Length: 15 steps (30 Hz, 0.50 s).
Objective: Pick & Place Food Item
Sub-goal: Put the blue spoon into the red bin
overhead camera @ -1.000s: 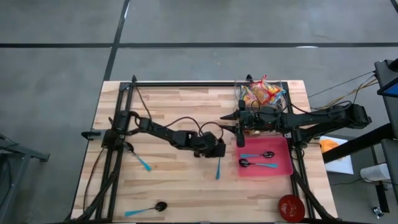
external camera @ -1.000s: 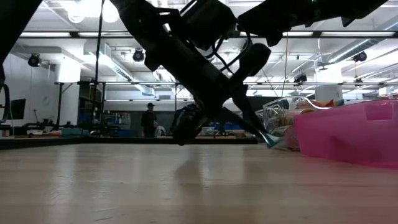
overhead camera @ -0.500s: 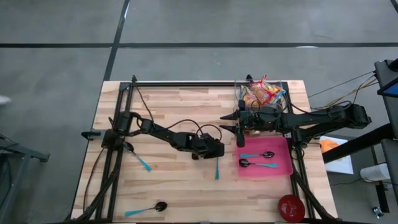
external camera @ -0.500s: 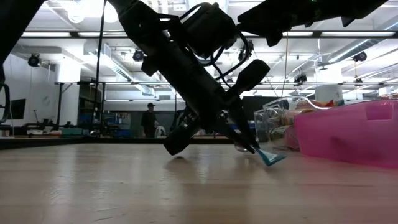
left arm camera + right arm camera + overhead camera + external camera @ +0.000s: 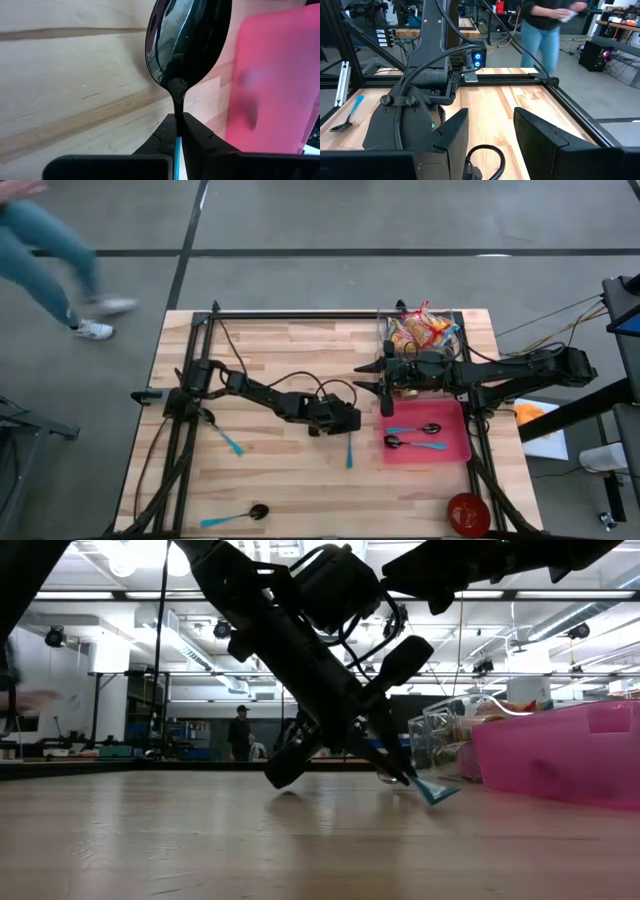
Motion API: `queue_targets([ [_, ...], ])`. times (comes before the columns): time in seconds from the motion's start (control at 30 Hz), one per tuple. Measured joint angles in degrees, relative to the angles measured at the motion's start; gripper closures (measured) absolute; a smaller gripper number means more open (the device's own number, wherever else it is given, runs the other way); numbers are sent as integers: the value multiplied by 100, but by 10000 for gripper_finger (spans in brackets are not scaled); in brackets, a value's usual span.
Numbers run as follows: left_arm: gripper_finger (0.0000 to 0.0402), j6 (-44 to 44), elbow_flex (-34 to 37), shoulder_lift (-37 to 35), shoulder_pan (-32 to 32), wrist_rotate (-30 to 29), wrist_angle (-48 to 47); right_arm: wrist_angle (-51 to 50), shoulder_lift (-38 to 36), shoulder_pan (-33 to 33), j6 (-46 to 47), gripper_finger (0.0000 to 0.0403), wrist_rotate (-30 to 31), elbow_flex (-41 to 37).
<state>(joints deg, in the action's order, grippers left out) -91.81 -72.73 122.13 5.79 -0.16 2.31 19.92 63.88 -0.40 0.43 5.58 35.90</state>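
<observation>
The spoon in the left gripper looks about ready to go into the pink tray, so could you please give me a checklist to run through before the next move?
1. Grip: left gripper is shut on the spoon, at the neck just below the black bowl. Ok.
2. Clearance: in the low view the spoon's blue handle tip sits at the wooden table surface. Not ok; lift first.
3. Room in the pink tray: it holds two spoons, with bare floor at the table-edge side. Ok.
4. Path: right gripper hangs by the tray's far corner, near the snack container. Cannot tell whether it blocks the way.
5. Surroundings: a person is walking off the table's far left corner. Ok, stay aware.
</observation>
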Motion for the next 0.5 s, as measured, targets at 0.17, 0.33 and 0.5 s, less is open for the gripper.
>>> queue_targets([
  [0.17, 376, 7, 0, 0, 1, 17, 0, 0, 0, 2, 0, 247, 0, 0],
  [0.33, 320, 48, 0, 0, 1, 19, 0, 0, 0, 0, 0, 247, 0, 0],
  [0.5, 276, 48, 0, 0, 1, 17, 2, 0, 0, 0, 0, 247, 0, 0],
])
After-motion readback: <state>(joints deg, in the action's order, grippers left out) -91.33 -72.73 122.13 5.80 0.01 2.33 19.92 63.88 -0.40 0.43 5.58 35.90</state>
